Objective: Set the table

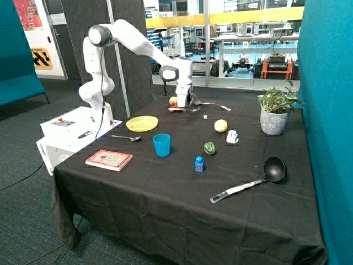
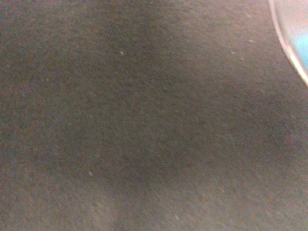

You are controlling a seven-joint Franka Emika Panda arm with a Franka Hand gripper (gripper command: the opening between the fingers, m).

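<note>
Nearest the outside camera lies a black ladle (image 1: 255, 180), its bowl toward the teal wall and its metal handle angled toward the table's front edge. Behind it, on the black tablecloth (image 1: 165, 193), stands a small blue bottle (image 1: 199, 163), with a green pepper (image 1: 209, 148) just beyond it. A red book (image 1: 109, 159) lies flat near the front corner on the side of my base. Between the book and the bottle stands 1 blue cup (image 1: 161, 144), upright.

Further back, a yellow plate (image 1: 142, 123) lies flat and bare, and a spoon (image 1: 127, 138) rests on the cloth just in front of it, apart from its rim. A yellow lemon (image 1: 220, 126) sits near a small white object (image 1: 232, 136) that I cannot identify. A potted plant (image 1: 275, 112) stands at the far corner by the teal wall.

My gripper (image 1: 184, 104) is down low at the far side of the table, close beside an apple (image 1: 173, 101) and metal utensils. A spatula (image 1: 217, 105) lies just past my gripper. I cannot tell how far my fingers are parted or whether they hold anything. My wrist camera sees mostly dark cloth, with a curved pale rim (image 2: 288, 48) at 1 corner.

The plate, cup and spoon are all lying well apart from each other.
</note>
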